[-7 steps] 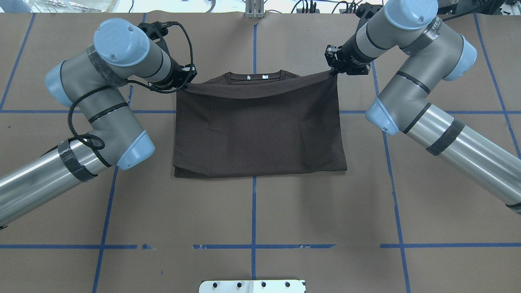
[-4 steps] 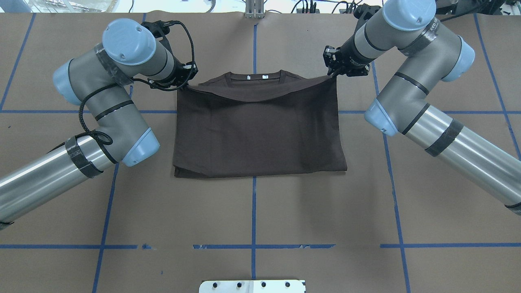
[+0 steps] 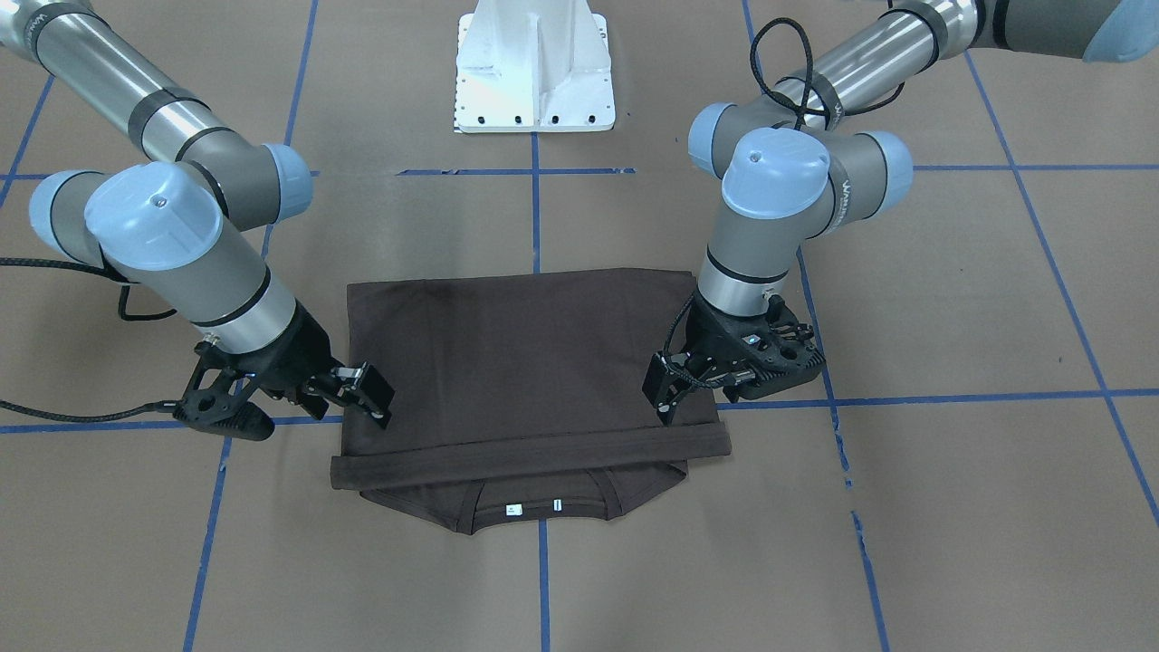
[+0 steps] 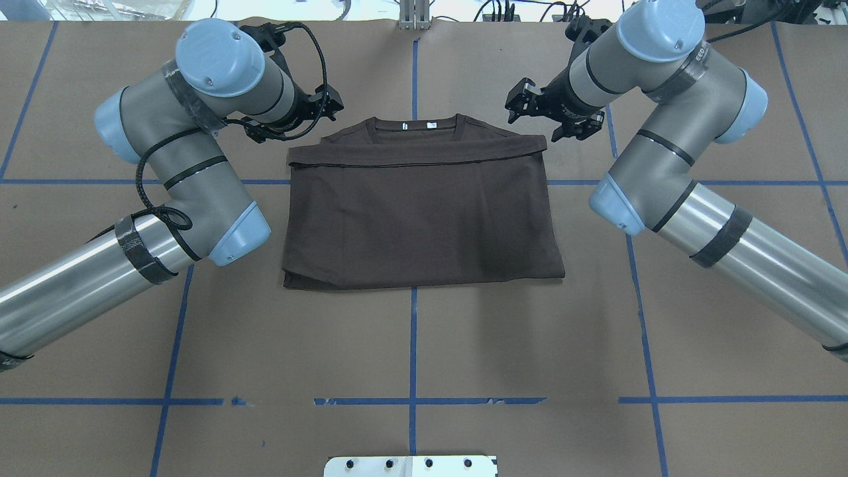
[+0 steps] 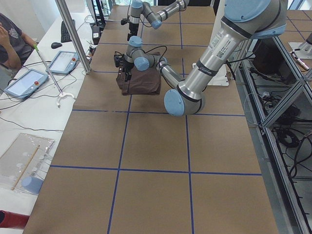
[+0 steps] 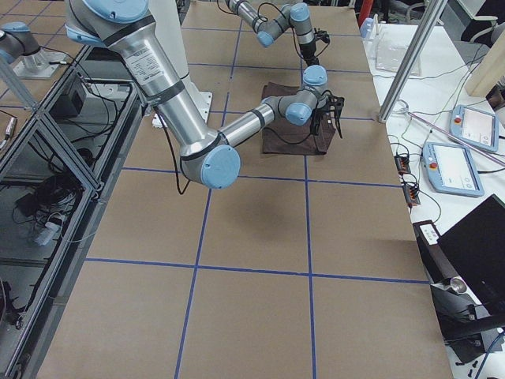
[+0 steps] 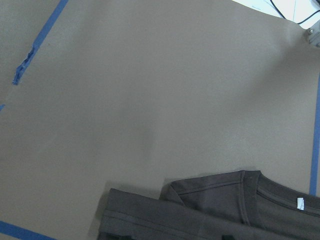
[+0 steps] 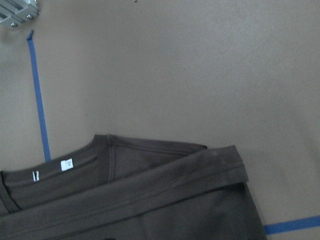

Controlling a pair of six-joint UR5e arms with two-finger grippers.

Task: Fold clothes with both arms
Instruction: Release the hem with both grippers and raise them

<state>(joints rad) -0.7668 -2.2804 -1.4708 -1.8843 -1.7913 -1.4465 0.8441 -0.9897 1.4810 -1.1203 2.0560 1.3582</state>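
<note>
The table carries the shirt, which lies flat between the two pairs of jaws. It is folded in half, and the doubled hem lies just inside and below both pairs.

The step in hand appears to be the let-go and withdrawal after this fold. It is done well if both grippers rise straight off the cloth before swinging outward, so that no fingertip drags the hem band back. The next fold probably calls for grasps at matching points on the short sides, to keep the rectangle square.

The left arm and right arm are posed as near mirror images. Each elbow is bent outward, and each wrist is turned inward and down toward its far corner of the cloth.

The left gripper hangs just beyond its corner, jaws apart and empty. The right gripper does the same at the opposite corner, jaws likewise apart on nothing. Neither seems to touch the fabric.

The collar protrudes past the hem, midway between the jaws, with the tags exposed inside it.
</note>
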